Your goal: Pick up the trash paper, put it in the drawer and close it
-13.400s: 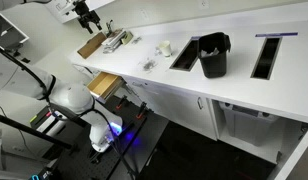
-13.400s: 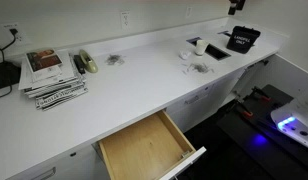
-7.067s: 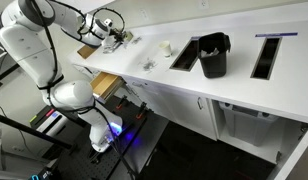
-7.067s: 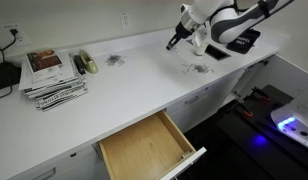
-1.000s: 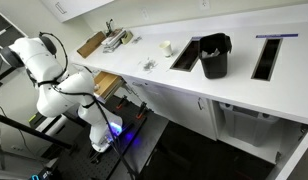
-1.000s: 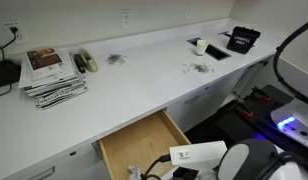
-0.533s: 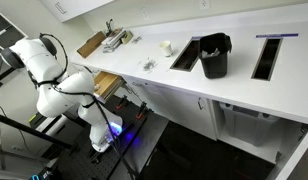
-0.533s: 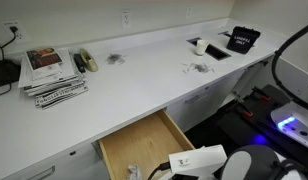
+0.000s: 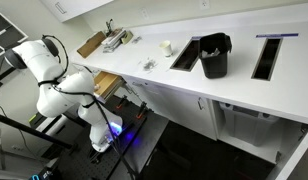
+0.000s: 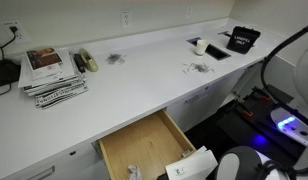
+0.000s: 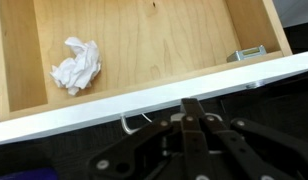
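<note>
The drawer (image 11: 164, 45) is pulled out, its tan wooden floor and white front panel (image 11: 114, 100) filling the wrist view. The trash paper (image 11: 76, 65), a crumpled white wad, lies on the drawer floor at the left, free of the gripper. My gripper (image 11: 190, 102) is shut and empty, its dark fingers pressed together just outside the front panel, near its middle. In an exterior view the open drawer (image 10: 144, 142) sticks out below the counter with the paper (image 10: 134, 172) near its front; only a white arm link (image 10: 194, 165) shows beside it.
A small green and metal item (image 11: 246, 54) sits at the drawer's right side. On the counter are a stack of magazines (image 10: 54, 72), a black bin (image 9: 213, 55), a brown wooden board (image 9: 91, 44) and small scraps (image 10: 199, 68). The robot's white body (image 9: 59, 85) stands beside the drawer.
The gripper has shut and drawn back out of the drawer to just outside the front panel. The paper stays on the drawer floor.
</note>
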Motion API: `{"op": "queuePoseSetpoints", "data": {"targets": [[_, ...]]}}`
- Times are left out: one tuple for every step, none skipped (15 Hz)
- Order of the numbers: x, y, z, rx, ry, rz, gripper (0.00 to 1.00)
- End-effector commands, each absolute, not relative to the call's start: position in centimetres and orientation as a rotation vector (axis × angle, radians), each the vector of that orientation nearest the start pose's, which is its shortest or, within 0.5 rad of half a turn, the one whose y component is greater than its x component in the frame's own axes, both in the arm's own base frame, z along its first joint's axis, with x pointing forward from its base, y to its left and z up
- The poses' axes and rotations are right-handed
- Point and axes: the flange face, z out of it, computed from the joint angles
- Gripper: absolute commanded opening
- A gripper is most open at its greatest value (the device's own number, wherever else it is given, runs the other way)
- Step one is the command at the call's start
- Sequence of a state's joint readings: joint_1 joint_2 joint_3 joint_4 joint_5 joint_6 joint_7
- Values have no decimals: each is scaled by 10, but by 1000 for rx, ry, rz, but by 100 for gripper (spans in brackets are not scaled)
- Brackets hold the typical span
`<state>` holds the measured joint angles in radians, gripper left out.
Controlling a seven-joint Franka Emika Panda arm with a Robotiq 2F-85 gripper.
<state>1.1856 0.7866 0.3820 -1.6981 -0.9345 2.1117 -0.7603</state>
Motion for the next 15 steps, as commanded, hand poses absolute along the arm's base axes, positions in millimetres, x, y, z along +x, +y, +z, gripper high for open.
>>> {"op": "queuePoseSetpoints", "data": {"targets": [[66,643,127,297,2650,-33,0],[69,643,120,293,2660,-33,0],[71,642,114,287,2667,-30,0],[74,642,108,285,2674,-34,0],[75,643,107,284,2677,-34,0],[77,642,102,284,2676,-39,0],[79,640,98,287,2664,-52,0],[81,640,94,287,2649,-71,0],[83,638,91,286,2628,-81,0],[85,637,88,283,2614,-87,0],[88,636,85,275,2596,-96,0],[91,635,82,259,2576,-102,0],[94,633,79,241,2555,-105,0],[98,631,77,220,2533,-105,0],[102,630,74,197,2512,-104,0]]}}
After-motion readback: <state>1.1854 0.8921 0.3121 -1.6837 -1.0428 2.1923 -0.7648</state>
